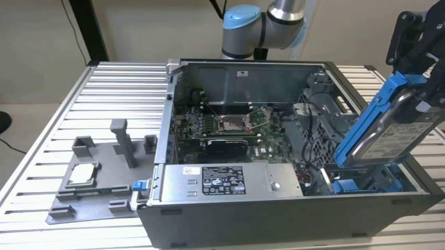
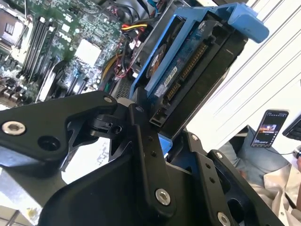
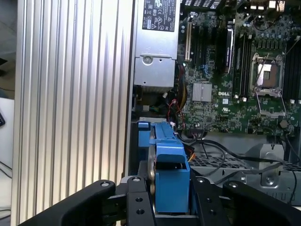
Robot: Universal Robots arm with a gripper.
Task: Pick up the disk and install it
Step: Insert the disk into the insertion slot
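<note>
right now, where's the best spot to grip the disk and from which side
Grip the disk at its raised end, pinching across its thickness, coming from above. It hangs tilted with its lower end above the blue drive bay, leaving the upper end free. The end effector is shut on it there.

**Held Disk Partly Concealed**

At the exterior view's right edge, the black gripper (image 1: 425, 88) is cut off, and the grey robot arm (image 1: 274, 21) is cut off at the top. In the first wrist view, the disk (image 3: 170, 169), a silver-grey hard drive in a bright blue plastic carrier, is seen edge-on. Its label is hidden and its flanks are covered by the gripper's fingers (image 3: 136, 207).
</note>
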